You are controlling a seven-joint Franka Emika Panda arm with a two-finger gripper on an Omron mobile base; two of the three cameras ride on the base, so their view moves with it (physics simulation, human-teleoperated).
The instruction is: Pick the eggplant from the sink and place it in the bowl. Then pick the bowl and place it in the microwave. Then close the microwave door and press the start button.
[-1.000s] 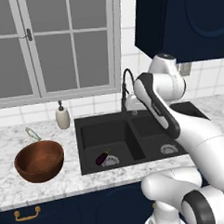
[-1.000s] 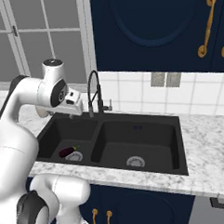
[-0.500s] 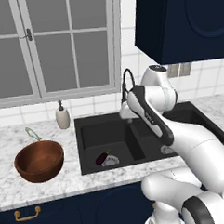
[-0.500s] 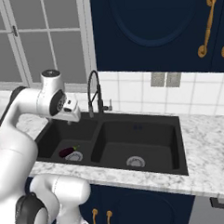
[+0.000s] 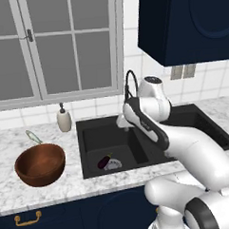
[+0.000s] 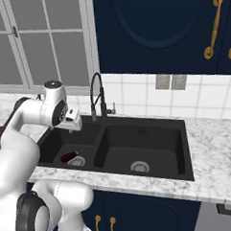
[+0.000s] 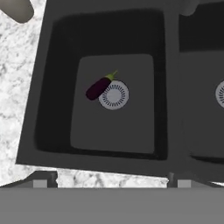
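Clearly, the first step is in hand: the eggplant [image 7: 99, 88] is seen lying on the floor of the left basin of the sink [image 7: 43, 87], its green stem end touching the round silver drain [image 7: 113, 95], its body angled away from it. The gripper [image 6: 73, 123] is held high above that basin, beside the black faucet [image 6: 96, 97], with its jaws spread wide and nothing between them, a stance judged to be chosen so that the camera on the hand looks straight down on the vegetable before a descent. The bowl [image 5: 40, 164] is set on the marble counter [image 5: 8, 141] to the left of the sink, well apart from the eggplant and waiting to receive it; a soap dispenser [image 5: 64, 119] stands behind it near the window. A drop into the basin and a turn of the jaws across the eggplant's narrow width are judged to be needed next
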